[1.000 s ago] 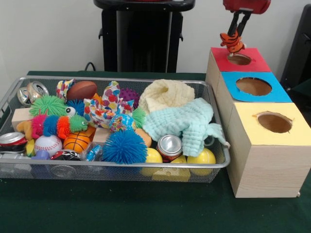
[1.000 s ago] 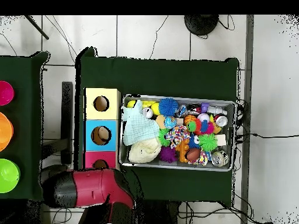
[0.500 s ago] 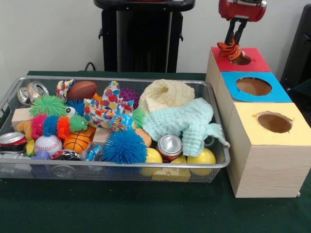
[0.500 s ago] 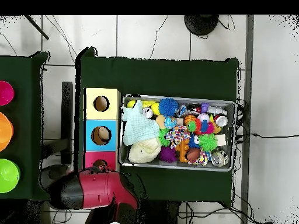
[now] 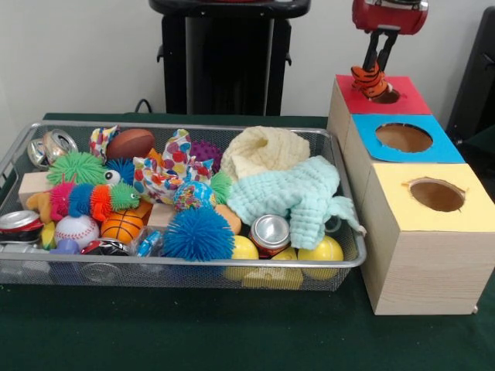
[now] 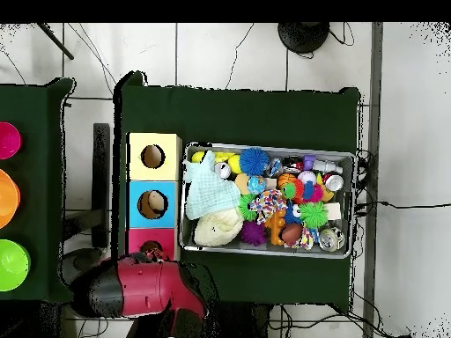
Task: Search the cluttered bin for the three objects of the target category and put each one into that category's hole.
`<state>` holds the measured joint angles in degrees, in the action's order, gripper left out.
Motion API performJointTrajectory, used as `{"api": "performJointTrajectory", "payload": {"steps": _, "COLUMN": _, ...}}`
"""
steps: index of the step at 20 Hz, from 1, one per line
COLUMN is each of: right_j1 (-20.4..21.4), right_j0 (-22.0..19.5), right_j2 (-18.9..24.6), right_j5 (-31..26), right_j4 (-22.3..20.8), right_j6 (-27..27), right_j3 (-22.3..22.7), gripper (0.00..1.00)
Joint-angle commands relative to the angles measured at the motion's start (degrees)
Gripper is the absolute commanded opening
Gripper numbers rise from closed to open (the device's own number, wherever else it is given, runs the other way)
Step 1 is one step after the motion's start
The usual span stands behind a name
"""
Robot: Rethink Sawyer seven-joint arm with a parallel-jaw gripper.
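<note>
My gripper [image 5: 373, 67] hangs at the upper right, shut on a small orange toy with black stripes [image 5: 369, 79]. The toy dangles just above the left rim of the round hole [image 5: 383, 95] in the red-topped box [image 5: 414, 100]. In the overhead view the red arm [image 6: 141, 286] covers the gripper beside the red box [image 6: 139, 239]. The wire bin [image 5: 193, 264] holds a mint cloth [image 5: 298, 197], a cream cloth [image 5: 263, 151], a blue spiky ball [image 5: 197, 232], a soda can [image 5: 269, 232], yellow balls [image 5: 321, 249] and a striped caterpillar toy [image 5: 85, 199].
A blue-topped box [image 5: 445, 147] and a yellow-topped box [image 5: 394, 193] stand in line with the red one, right of the bin, each with a hole. In the overhead view, pink [image 6: 7, 141], orange and green bowls sit on a separate table at the left.
The gripper with the striped toy has dropped a little toward the red box's hole and shifted slightly. In the overhead view the arm uncovered a little more of the red box.
</note>
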<state>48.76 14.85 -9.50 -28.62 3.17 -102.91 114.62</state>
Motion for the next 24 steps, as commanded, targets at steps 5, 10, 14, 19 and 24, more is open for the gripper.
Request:
{"api": "performJointTrajectory", "payload": {"steps": 5, "right_j1": -3.0, "right_j0": 3.8, "right_j2": 2.8, "right_j5": 3.3, "right_j4": 5.2, "right_j6": -15.6, "right_j3": 3.4, "gripper": 0.0}}
{"api": "performJointTrajectory", "payload": {"steps": 10, "right_j1": -3.4, "right_j0": 3.7, "right_j2": 2.6, "right_j5": 3.8, "right_j4": 5.8, "right_j6": -14.4, "right_j3": 3.2, "gripper": 0.0}}
{"api": "performJointTrajectory", "payload": {"steps": 14, "right_j1": -3.4, "right_j0": 2.7, "right_j2": 3.0, "right_j5": 4.3, "right_j4": 5.7, "right_j6": -13.1, "right_j3": 3.4, "gripper": 0.0}}
{"api": "performJointTrajectory", "payload": {"steps": 19, "right_j1": -3.7, "right_j0": 0.5, "right_j2": 3.7, "right_j5": 4.6, "right_j4": 5.0, "right_j6": -10.9, "right_j3": 3.3, "gripper": 0.0}}
{"api": "performJointTrajectory", "payload": {"steps": 24, "right_j1": -3.8, "right_j0": -0.7, "right_j2": 4.2, "right_j5": 5.4, "right_j4": 4.3, "right_j6": -9.9, "right_j3": 3.4, "gripper": 0.0}}
